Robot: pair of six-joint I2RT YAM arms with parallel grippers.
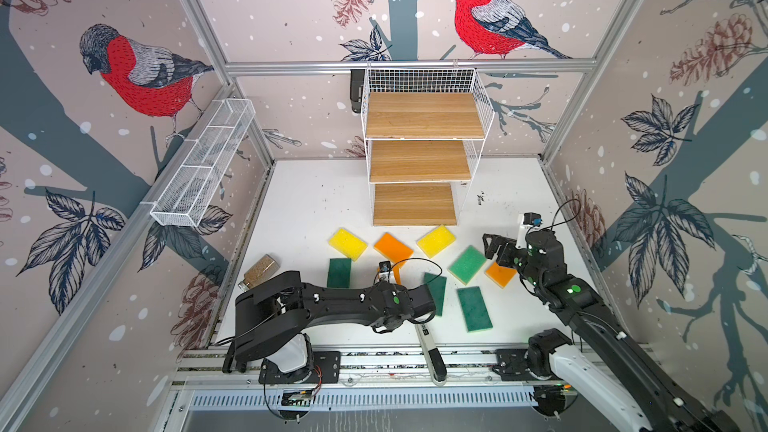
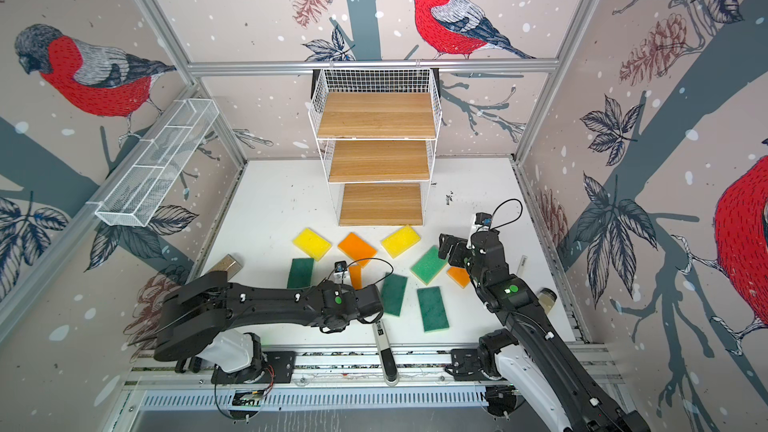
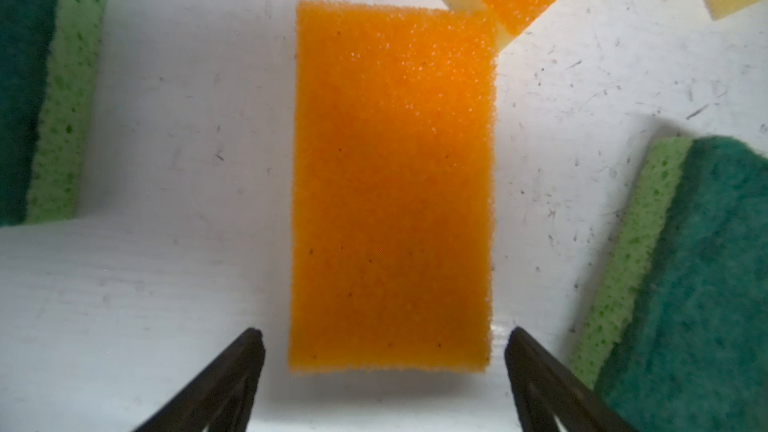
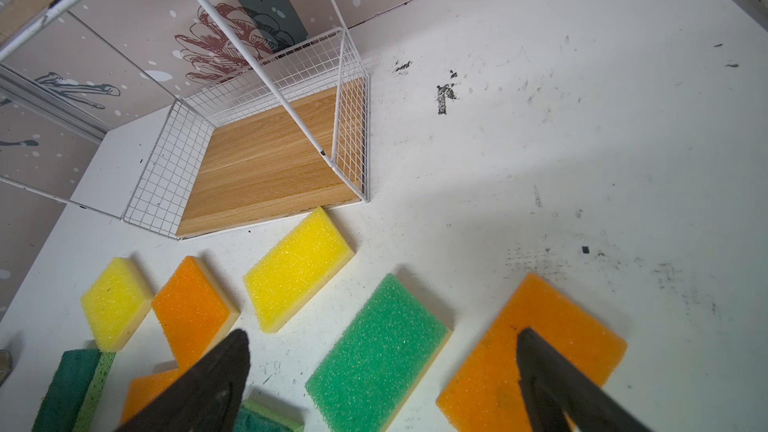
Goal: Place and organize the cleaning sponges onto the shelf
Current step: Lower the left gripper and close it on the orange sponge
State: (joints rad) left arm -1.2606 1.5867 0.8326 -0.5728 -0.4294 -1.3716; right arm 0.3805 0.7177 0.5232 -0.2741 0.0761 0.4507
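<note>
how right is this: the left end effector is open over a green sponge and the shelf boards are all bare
Wrong colour: the left wrist view shows the left end effector open over an orange sponge, not green. The shelf boards are all bare.

The left arm (image 2: pixel 270 297) covers most of an orange sponge (image 2: pixel 355 278) in both top views.

The white wire-grid shelf with three stepped wooden boards (image 1: pixel 419 162) stands mid-back on the white table (image 1: pixel 316 201). Before its lowest board lie, left to right, a yellow rectangular foam sponge (image 1: pixel 348 243), an orange rectangular foam sponge (image 1: pixel 393 248) and a second yellow sponge (image 1: pixel 436 241). Nearer, another orange foam sponge (image 3: pixel 392 184) seems to touch the first orange one's corner, between a left green-topped sponge (image 2: pixel 300 273) and a right green-topped sponge (image 2: pixel 395 295).
</note>
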